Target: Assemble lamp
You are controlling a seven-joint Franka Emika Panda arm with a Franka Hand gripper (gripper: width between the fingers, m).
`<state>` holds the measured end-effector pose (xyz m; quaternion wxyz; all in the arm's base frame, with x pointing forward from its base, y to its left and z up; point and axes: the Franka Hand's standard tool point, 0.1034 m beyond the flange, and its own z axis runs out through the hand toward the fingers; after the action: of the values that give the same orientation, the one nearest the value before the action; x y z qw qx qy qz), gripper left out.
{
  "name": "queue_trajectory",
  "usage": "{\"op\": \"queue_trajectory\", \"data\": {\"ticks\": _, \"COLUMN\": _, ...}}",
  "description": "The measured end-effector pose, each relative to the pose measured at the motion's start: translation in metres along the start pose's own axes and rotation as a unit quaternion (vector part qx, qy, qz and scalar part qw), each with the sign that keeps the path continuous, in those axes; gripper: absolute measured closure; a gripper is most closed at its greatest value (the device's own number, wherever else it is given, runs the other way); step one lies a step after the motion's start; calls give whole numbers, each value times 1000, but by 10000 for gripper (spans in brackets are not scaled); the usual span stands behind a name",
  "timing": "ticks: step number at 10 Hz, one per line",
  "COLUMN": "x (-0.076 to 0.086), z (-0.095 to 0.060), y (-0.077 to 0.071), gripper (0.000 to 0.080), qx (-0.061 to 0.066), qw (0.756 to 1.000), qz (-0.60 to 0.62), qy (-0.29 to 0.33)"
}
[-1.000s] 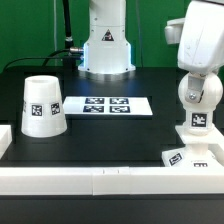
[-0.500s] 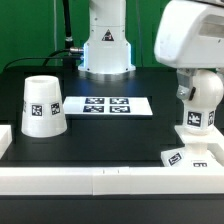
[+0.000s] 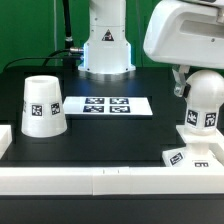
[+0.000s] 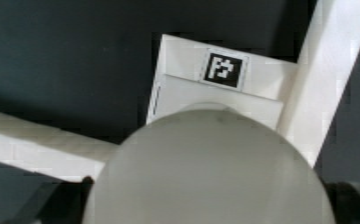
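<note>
The round white bulb (image 3: 207, 98) stands on its tagged neck at the exterior view's right, over the flat square base (image 3: 188, 157), leaning slightly. My gripper (image 3: 198, 92) comes down from the upper right; one dark finger (image 3: 178, 82) shows beside the bulb. In the wrist view the bulb (image 4: 203, 165) fills the space between my gripper's (image 4: 203, 205) dark fingers (image 4: 61, 200), which press on both its sides, with the tagged base (image 4: 221, 75) beyond it. The tapered shade (image 3: 42, 105) stands mouth down at the exterior view's left.
The marker board (image 3: 108, 105) lies in the middle of the black table. A raised white rim (image 3: 100, 180) runs along the table's near edge, and also shows in the wrist view (image 4: 35, 135). The arm's base (image 3: 105, 45) stands at the back.
The arm's hand has turned in place at the exterior view's upper right and looms larger. The bulb has shifted and tilted a little with it.
</note>
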<state>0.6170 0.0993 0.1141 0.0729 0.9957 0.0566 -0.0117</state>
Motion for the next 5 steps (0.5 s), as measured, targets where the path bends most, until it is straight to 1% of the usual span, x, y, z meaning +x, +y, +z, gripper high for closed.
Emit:
{"op": "queue_trajectory", "data": {"ticks": 2, "x": 0, "z": 0, "y": -1, "gripper": 223, "qx": 5, "qw": 997, "qz": 73, "qy": -1}}
{"op": "queue_trajectory", "data": {"ticks": 4, "x": -1, "z": 1, "y": 2, "gripper": 223, "qx": 35, "qw": 978, "qz": 204, "qy": -13}}
{"op": "queue_trajectory", "data": {"ticks": 5, "x": -1, "z": 2, "y": 3, "gripper": 223, "qx": 45, "qw": 967, "qz": 250, "qy": -18}}
